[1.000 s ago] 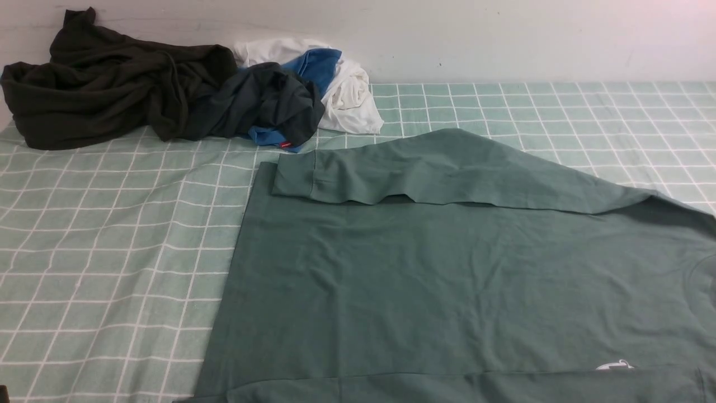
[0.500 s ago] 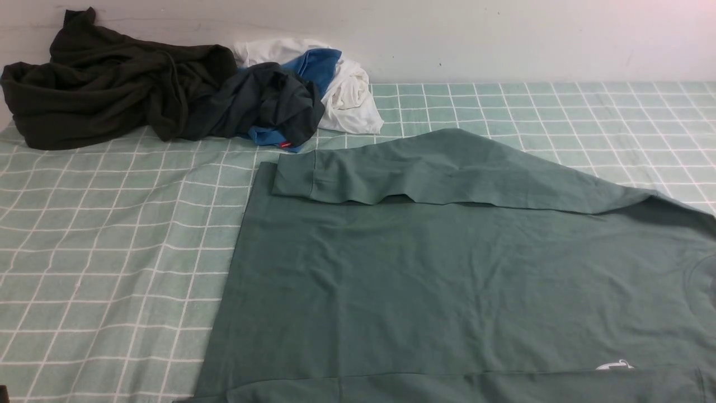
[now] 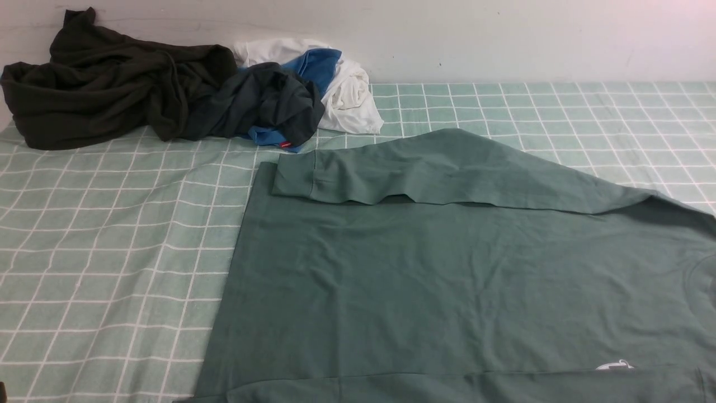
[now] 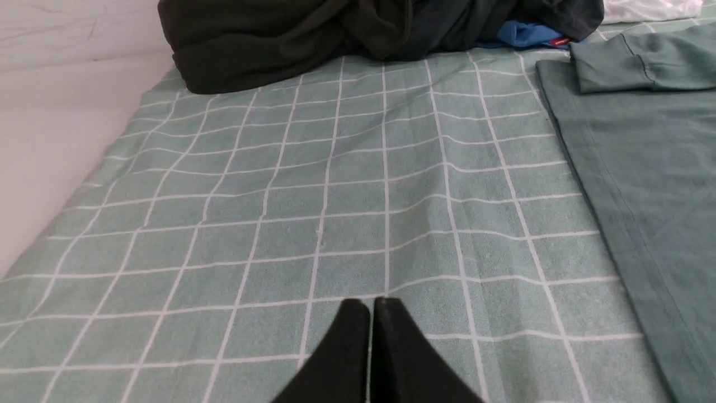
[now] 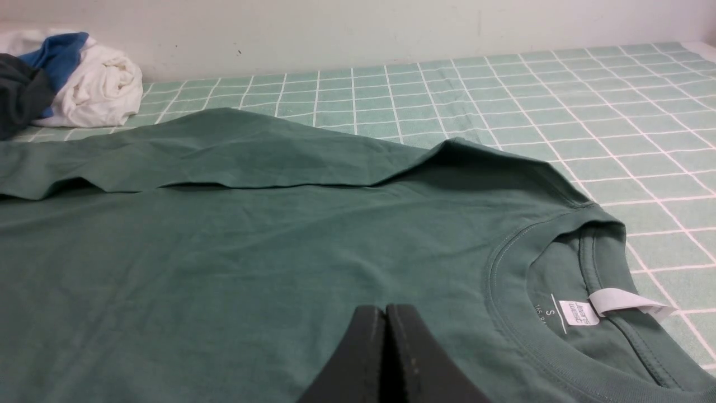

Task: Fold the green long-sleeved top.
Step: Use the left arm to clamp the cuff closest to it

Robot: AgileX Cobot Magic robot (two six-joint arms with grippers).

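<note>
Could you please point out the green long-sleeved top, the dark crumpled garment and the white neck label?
green long-sleeved top [image 3: 447, 280]: front view, middle of its flat body.
dark crumpled garment [image 3: 100, 95]: front view, centre of the heap at far left.
white neck label [image 5: 621, 302]: right wrist view, loose tab inside the collar.

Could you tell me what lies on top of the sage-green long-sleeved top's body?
Its own far sleeve, folded across the sage-green cotton top, ribbed cuff at the left end. The fabric beneath that sleeve is hidden.
</note>
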